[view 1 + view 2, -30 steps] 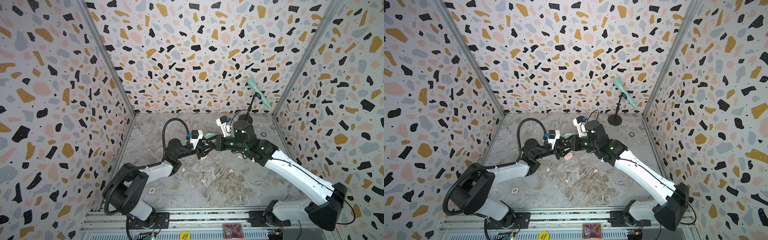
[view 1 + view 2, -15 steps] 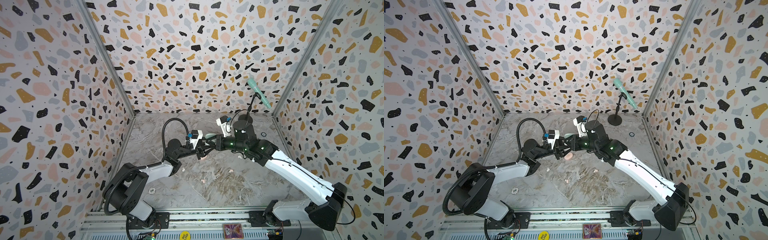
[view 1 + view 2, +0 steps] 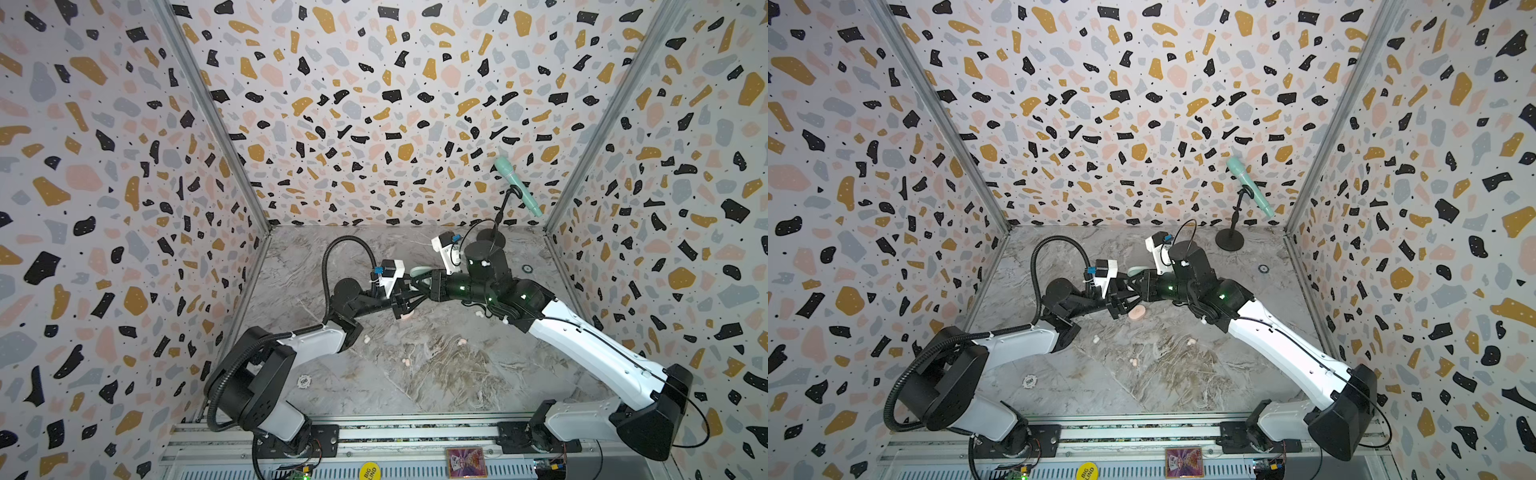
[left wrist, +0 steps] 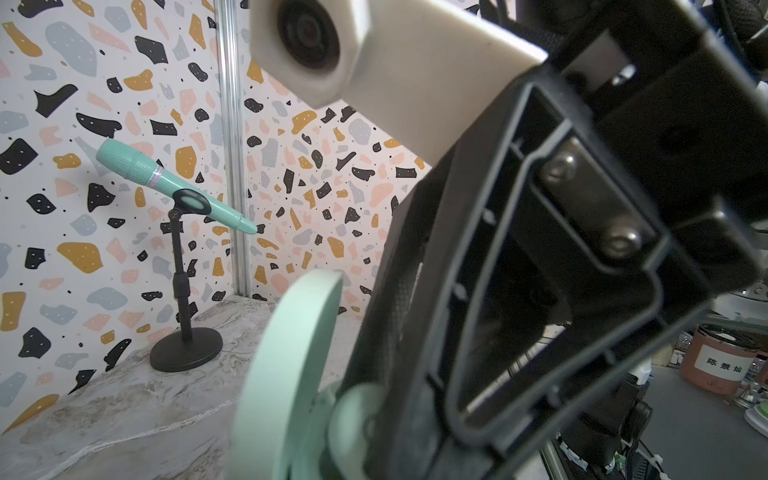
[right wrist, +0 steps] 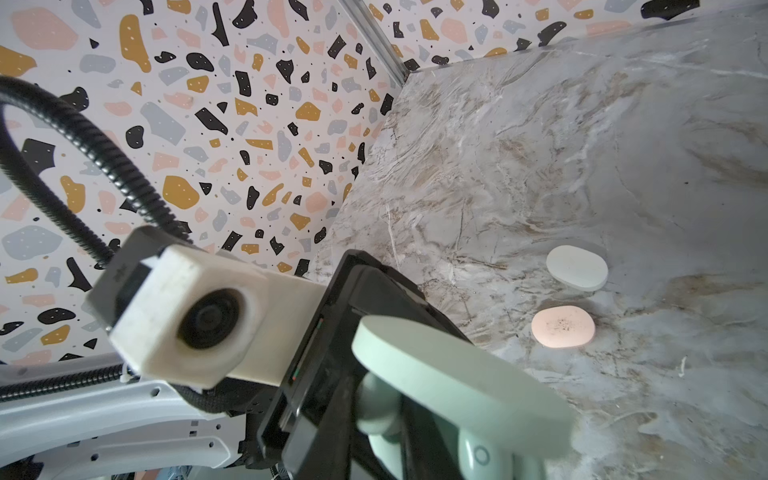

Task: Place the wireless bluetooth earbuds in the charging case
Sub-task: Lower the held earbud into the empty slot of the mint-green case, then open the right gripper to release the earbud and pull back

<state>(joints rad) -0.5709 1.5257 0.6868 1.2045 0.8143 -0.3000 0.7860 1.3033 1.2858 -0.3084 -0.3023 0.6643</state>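
Observation:
My two grippers meet above the middle of the table. The left gripper (image 3: 409, 301) is shut on the base of the mint green charging case (image 3: 419, 272), held off the table with its lid (image 4: 291, 353) standing open. The right gripper (image 3: 417, 286) is shut on a mint green earbud (image 5: 378, 411) and holds it against the case's inside, just under the lid (image 5: 457, 382). That earbud (image 4: 357, 415) shows blurred in the left wrist view, beside a black right finger (image 4: 399, 332). Loose earbuds lie on the table: two white ones (image 3: 367, 338) and two pink ones (image 3: 462, 341) (image 3: 408, 362).
A shut pink case (image 3: 1137, 312) lies right below the grippers, and a shut white case (image 5: 577, 267) lies beside it. A mint microphone on a black stand (image 3: 1229, 241) sits at the back right. A poker chip (image 3: 304, 381) lies front left. Terrazzo walls enclose three sides.

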